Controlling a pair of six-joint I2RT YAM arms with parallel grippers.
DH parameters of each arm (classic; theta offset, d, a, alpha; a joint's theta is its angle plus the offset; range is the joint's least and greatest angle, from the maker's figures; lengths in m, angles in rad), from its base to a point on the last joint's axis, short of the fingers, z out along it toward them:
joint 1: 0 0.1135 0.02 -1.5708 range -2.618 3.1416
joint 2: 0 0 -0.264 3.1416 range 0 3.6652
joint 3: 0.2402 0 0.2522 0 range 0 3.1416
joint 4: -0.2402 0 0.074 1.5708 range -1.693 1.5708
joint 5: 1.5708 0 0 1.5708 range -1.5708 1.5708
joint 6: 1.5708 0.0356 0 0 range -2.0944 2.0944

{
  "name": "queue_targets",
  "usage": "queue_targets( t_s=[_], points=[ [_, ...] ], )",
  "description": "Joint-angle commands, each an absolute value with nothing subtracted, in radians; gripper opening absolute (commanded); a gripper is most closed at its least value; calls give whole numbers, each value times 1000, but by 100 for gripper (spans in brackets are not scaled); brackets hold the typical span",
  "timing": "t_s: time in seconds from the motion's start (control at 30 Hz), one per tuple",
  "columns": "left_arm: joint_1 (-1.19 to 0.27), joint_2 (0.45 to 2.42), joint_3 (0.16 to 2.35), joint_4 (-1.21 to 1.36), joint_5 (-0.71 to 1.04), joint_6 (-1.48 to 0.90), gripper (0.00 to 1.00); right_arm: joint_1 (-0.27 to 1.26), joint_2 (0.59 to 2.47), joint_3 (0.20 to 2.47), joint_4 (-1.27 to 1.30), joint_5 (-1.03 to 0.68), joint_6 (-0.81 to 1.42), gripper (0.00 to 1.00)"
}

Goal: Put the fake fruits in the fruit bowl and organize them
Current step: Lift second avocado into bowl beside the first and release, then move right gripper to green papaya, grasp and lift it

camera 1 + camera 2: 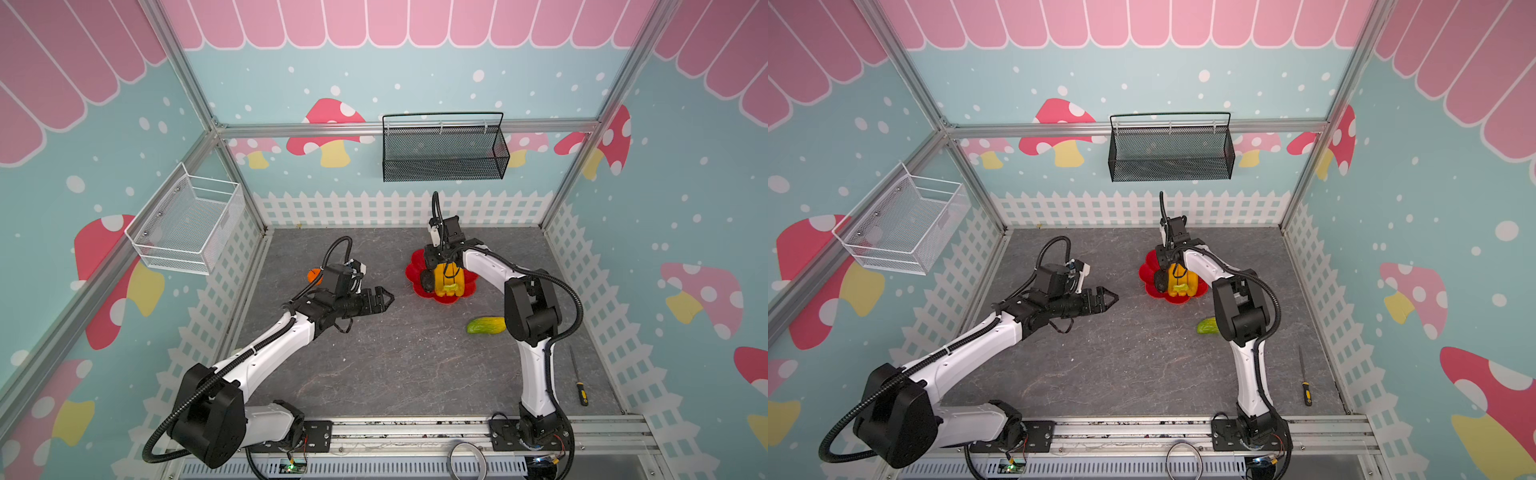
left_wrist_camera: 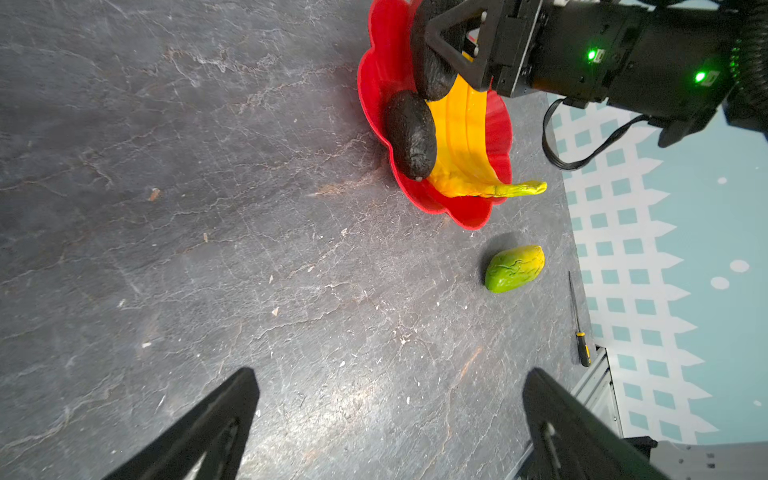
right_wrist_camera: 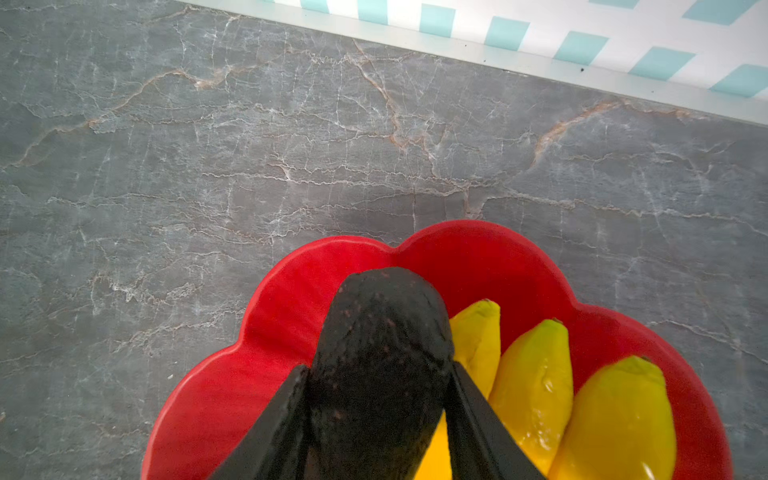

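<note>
- The desk (image 1: 374,374) is a grey, marble-veined slab. Teal walls printed with mushrooms and a white picket fence box it in, with aluminium posts at the corners.
- The fruit bowl (image 1: 414,270), red and petal-rimmed, sits on the desk toward the back wall, right of centre in both top views.
- Inside the bowl lies the banana bunch (image 1: 449,277), its greenish stem end turned toward the arm bases. A loose avocado (image 1: 427,282) rests against it on the bowl's left side.
- The right claw (image 3: 379,370) hangs over the bowl's far part, clamped on the held avocado (image 3: 380,328) with one finger on each flank. Whether that fruit touches the bowl cannot be told.
- The mango (image 1: 486,325) lies on the desk outside the bowl, nearer the arm bases and slightly right.
- The orange (image 1: 313,274) sits well left of the bowl, half hidden behind the left arm's wrist.
- The left claw (image 1: 384,298) hovers left of the bowl, jaws spread wide, pointing toward it.
- A slim tool (image 1: 579,384) with a yellow-and-black handle lies far right of the bowl, near the right wall.
- A metal rail (image 1: 415,430) carrying both arm bases closes the front edge.
- A black mesh basket (image 1: 444,153) hangs on the back wall above the bowl, and a white wire basket (image 1: 187,224) on the left wall.
- Broad open desk stretches from the bowl to the rail, and a narrower strip separates the bowl from the back fence.
</note>
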State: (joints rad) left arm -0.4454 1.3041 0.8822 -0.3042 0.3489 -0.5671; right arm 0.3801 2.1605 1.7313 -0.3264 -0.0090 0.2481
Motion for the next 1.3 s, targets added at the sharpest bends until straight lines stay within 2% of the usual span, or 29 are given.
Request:
queue_targets(
  t_s=[0.0,0.07,0.17,0.23,0.47,0.7,0.87,0.97,1.07,1.17,1.27],
  points=[
    [-440,1314,908,-270,367,-556,99,375,2190,1758,-338,-19,227,54],
    [-440,1316,907,-267,371,-558,99,374,2189,1758,-339,-23,226,60],
    [-442,1312,907,-267,373,-561,99,374,2181,1759,-340,-31,226,74],
    [-443,1305,902,-267,372,-563,99,374,2171,1759,-341,-32,227,79],
    [-455,1256,879,-267,369,-568,99,374,2007,1684,-354,7,241,83],
    [-558,1216,865,-243,390,-482,99,330,1572,1206,-369,138,363,88],
    [-697,1247,883,-204,348,-355,99,213,1380,1022,-514,110,456,91],
    [-809,1299,967,-270,252,-238,99,165,1238,881,-510,35,568,92],
    [-828,1322,999,-266,243,-251,99,162,1112,746,-482,-33,741,93],
    [-836,1312,965,-221,248,-265,99,163,1068,653,-473,-131,973,92],
    [-841,1297,940,-219,251,-277,99,192,1068,686,-576,-57,1120,91]
  ],
)
